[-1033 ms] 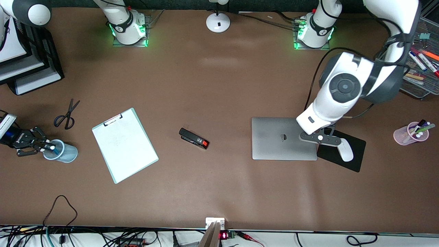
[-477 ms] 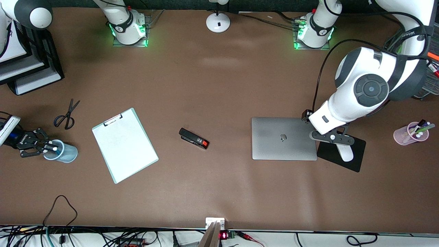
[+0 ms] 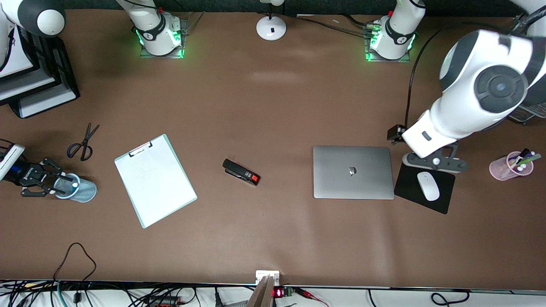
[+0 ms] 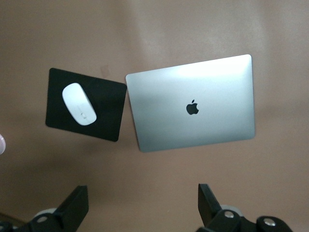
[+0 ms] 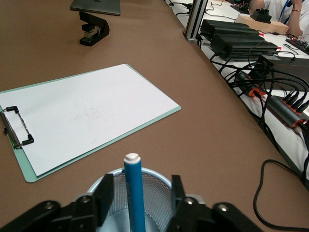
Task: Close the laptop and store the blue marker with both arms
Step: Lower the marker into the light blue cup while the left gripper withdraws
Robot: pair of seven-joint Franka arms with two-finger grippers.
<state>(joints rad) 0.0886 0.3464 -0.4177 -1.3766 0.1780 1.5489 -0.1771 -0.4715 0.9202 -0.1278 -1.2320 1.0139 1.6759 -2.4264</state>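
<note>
Your laptop lies shut and flat on the bench, lid up with the dark apple logo showing, toward the left arm's end. Just beside it sits the black mouse pad with a white mouse on it; in the left wrist view a corner of the pad looks to touch or nearly touch the laptop edge, can't tell which. Your left gripper hangs in the air over the edge of the mouse pad, fingers spread wide apart, holding nothing. At the right arm's end, the blue marker stands upright in the light-blue mesh cup, white cap up. Your right gripper is at the cup, its fingers apart on either side of the marker and clear of it, around the cup's rim. The marker's white cap shows inside the cup from the front view. A clipboard with white paper lies between cup and laptop, a black stapler between clipboard and laptop. Scissors lie farther from the front camera than the cup. A pink cup of pens stands at the left arm's end.
</note>
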